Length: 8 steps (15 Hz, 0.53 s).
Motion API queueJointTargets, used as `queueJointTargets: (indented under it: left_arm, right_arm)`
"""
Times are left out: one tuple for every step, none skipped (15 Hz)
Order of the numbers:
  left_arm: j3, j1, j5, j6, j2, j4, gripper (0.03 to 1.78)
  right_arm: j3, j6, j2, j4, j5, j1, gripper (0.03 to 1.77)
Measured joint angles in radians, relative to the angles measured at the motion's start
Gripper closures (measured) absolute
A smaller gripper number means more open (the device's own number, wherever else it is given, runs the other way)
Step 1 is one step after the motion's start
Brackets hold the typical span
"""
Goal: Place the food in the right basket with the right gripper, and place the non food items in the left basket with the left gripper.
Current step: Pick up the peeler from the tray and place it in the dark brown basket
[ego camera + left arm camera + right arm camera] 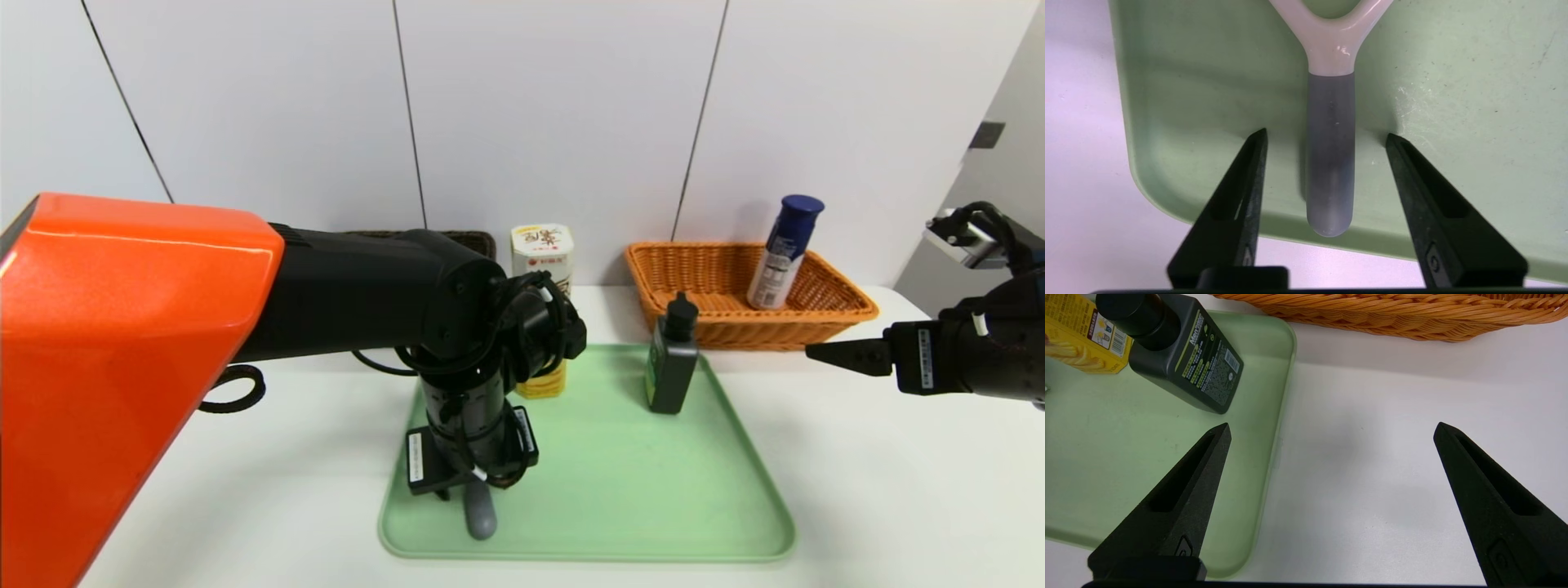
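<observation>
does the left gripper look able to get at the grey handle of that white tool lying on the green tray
Probably yes. The left gripper hangs pointing down over the green tray, an open finger on either side of the white tool's grey handle, not yet touching. Nothing lies between them.

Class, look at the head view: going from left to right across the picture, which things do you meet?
Left arm's orange cover → grey-handled tool under the left claw → yellow carton → dark bottle → blue-capped can in the orange basket → right claw.
</observation>
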Motion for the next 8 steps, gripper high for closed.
queueJointTargets:
  left_arm:
    - [0.000, 0.000, 0.000, 0.003, -0.001, 0.000, 0.92]
    - [0.000, -0.001, 0.000, 0.003, -0.002, -0.001, 1.02]
    - [0.000, -0.002, -0.001, 0.004, -0.003, -0.001, 1.23]
    - [0.000, -0.003, -0.001, 0.004, -0.005, -0.003, 1.53]
    - [0.000, -0.003, -0.001, 0.003, -0.006, -0.002, 1.53]
    - [0.000, -0.005, -0.001, 0.003, -0.007, -0.002, 1.53]
    - [0.000, -0.006, -0.001, 0.004, -0.009, -0.002, 1.53]
    - [0.001, -0.008, -0.001, 0.005, -0.014, -0.001, 1.53]
  right_arm:
    - [0.000, 0.000, -0.001, 0.000, 0.000, 0.000, 0.09]
    - [0.000, 0.000, -0.003, 0.000, 0.000, 0.000, 0.09]
    - [0.001, 0.000, -0.006, 0.000, 0.000, 0.001, 0.09]
    - [0.003, 0.000, -0.009, 0.000, 0.000, 0.000, 0.09]
    - [0.004, 0.000, -0.014, 0.000, 0.000, 0.000, 0.09]
    - [0.006, 0.000, -0.019, 0.001, 0.001, 0.000, 0.09]
    - [0.010, 0.000, -0.024, 0.002, 0.003, 0.000, 0.09]
    - [0.013, 0.000, -0.031, 0.002, 0.004, 0.000, 0.09]
